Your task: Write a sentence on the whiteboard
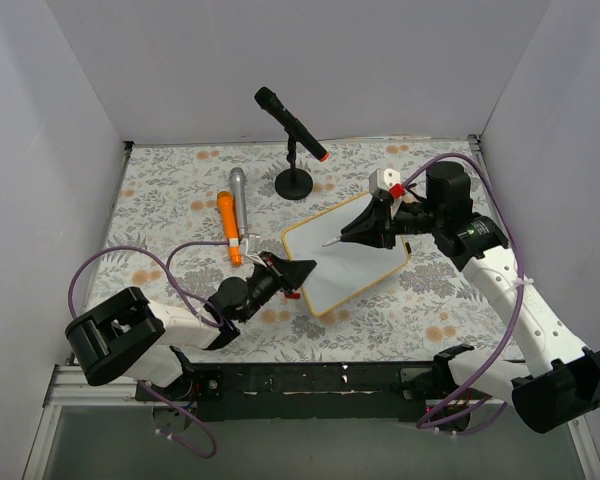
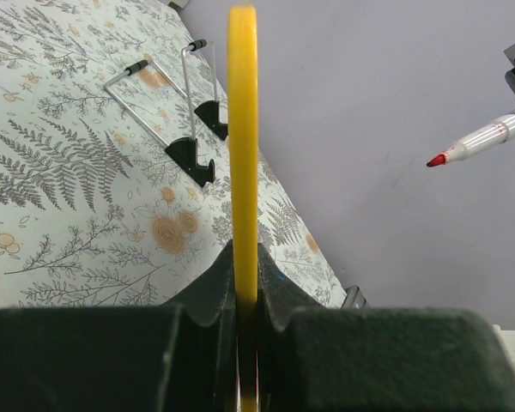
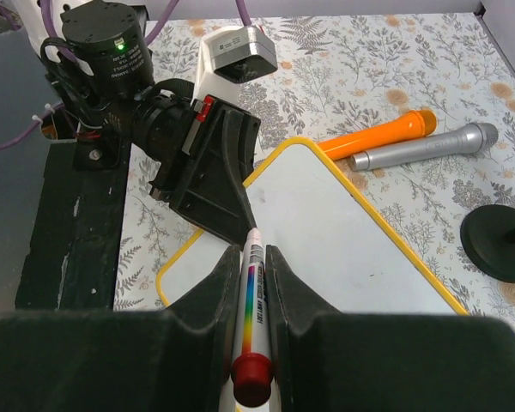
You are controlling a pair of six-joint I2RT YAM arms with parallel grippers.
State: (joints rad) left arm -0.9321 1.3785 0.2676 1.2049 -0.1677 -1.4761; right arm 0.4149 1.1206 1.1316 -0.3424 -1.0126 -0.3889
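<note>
At tabletop ctr: whiteboard (image 1: 365, 268), rect., rounded corners, thin yellow rim, smooth white face, held up above the tabletop, askew to its edges. The middle of its left edge is hidden under the left gripper (image 1: 302, 270), which is clenched on the rim. Left wrist view shows the rim (image 2: 243, 129) edge-on, pinched between matte black fingers (image 2: 208, 292); board face not vis. from there. Two bent wire legs (image 2: 167, 103) w/ black mounts stick out beside the rim; can't tell if they touch the cloth.

Right gripper (image 1: 348, 236) is over the board's far part, grasping a marker (image 3: 251, 300): white barrel, rainbow strip, red butt end nearest the lens. The writing end shows pale against the black of the left gripper in right wrist view. Left wrist view shows a red pointed tip, well apart from the rim. Top view too small to tell whether the tip is touching the board or just above it.

Tabletop (image 1: 170, 190): cloth cover, grey fern + orange flower print, flat.

Other items, far-left of board:
- orange mic (image 1: 227, 225), smooth plastic, lying down
- silver mic (image 1: 237, 195), metallic, just beside the orange one; touching or not, unclear
- black mic (image 1: 290, 123) w/ orange ring, tilted on a short stand
- round black base (image 1: 294, 183); cut off at frame edge in right wrist view
</note>
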